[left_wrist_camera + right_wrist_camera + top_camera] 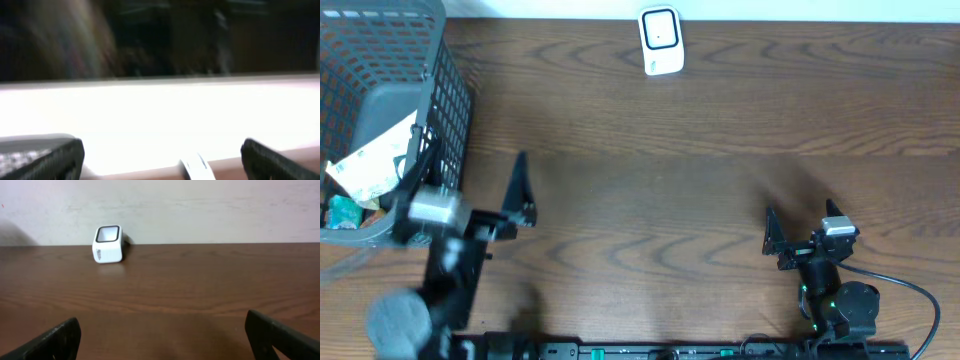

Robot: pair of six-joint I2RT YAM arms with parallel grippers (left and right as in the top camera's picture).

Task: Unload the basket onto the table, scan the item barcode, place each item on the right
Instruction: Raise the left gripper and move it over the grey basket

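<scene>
Upright, the scanner (660, 40) faces the arms; left gripper (161, 150) and right gripper (160, 325) gape empty.

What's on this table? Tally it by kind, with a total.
Basket: 1
Barcode scanner: 1
Items showing in basket, cream packet and teal item: 2
Grippers, left gripper and right gripper: 2
Total: 6
</scene>
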